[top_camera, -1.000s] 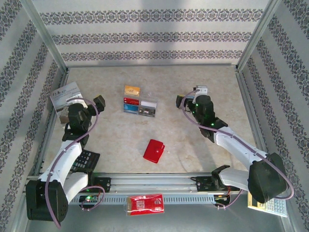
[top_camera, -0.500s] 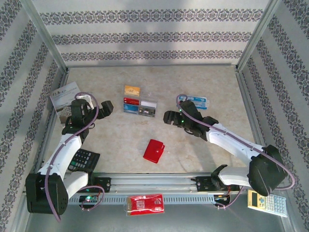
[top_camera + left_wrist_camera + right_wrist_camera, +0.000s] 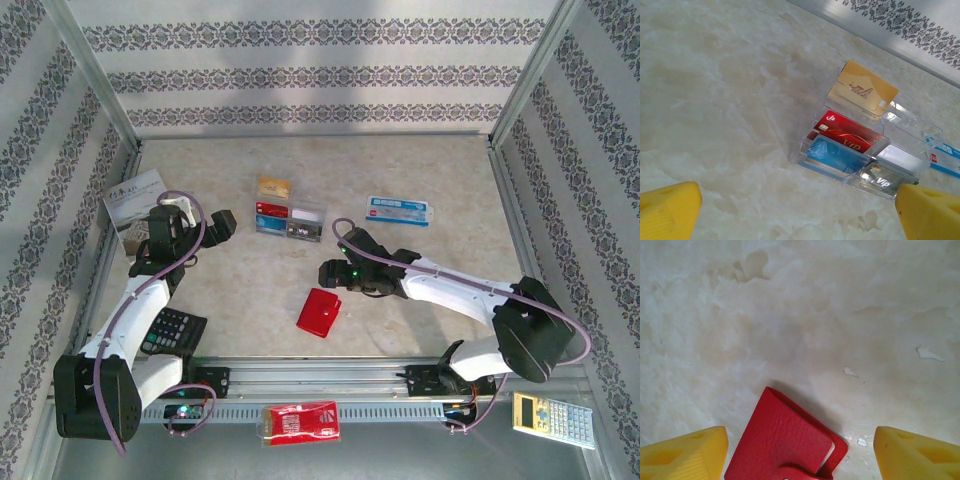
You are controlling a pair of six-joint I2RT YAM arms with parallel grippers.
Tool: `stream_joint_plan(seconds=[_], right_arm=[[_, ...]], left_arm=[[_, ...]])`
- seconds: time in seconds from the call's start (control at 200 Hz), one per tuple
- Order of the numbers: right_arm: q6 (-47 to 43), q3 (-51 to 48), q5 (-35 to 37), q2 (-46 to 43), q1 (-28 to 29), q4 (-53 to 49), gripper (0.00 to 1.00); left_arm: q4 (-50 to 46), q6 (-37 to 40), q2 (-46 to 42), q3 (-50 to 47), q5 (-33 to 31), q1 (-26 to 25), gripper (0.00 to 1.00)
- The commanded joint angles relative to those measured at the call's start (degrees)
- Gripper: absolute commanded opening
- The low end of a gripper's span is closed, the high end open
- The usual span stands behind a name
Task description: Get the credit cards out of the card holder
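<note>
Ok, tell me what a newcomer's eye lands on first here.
The red card holder, shut, lies alone mid-table near the front, with the right arm's yellow fingers apart, framing it. Further back, a clear tray carries a red card and a blue card, with an orange-yellow card at its far edge.

Place: you are working in a robot lab test booth.
Walls: patterned wallpaper panels (image 3: 320,75) on three sides, set in bare aluminium posts (image 3: 95,75).
Tabletop (image 3: 430,160): marble-look sheet.
Rig: your left arm (image 3: 125,325) and right arm (image 3: 455,290), bolted to a near-edge metal rail (image 3: 320,372).
</note>
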Motion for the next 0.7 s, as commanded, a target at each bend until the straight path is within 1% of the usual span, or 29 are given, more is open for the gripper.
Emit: stream_joint_plan(seconds=[0.0, 0.08, 0.14, 0.285, 0.44, 0.58, 0.695], right_arm=[[-2.1, 1.5, -3.5, 1.5, 1.2, -1.2, 0.72], [-4.0, 3.1, -3.8, 3.5, 2.5, -2.1, 0.69], [-5.0, 4.3, -2.6, 5.6, 3.5, -3.5, 0.68], [-7.5, 7.1, 2.7, 10.2, 5.9, -8.2, 0.69], [-9.9, 9.0, 8.6, 13.1, 9.3, -13.3, 0.68], [-12.2, 8.4, 12.6, 14.8, 9.2, -14.4, 0.67], [-15.9, 8.5, 13.7, 16.4, 6.9, -13.4, 0.67]], left_arm=[[-0.8, -0.2, -0.9, 0.6, 0.4, -0.5, 1.0], [-0.6, -0.3, -0.7, 0.5, 0.4, -0.5, 1.0], [-0.6, -0.3, -0.6, 0.7, 0.5, -0.5, 1.0], [-0.8, -0.3, -0.8, 0.5, 0.0, -0.5, 1.0], [-1.3, -0.4, -0.8, 0.7, -0.3, -0.5, 1.0], [-1.3, -0.5, -0.8, 0.6, -0.5, -0.5, 1.0], [-1.4, -0.8, -0.7, 0.6, -0.5, -0.5, 0.99]])
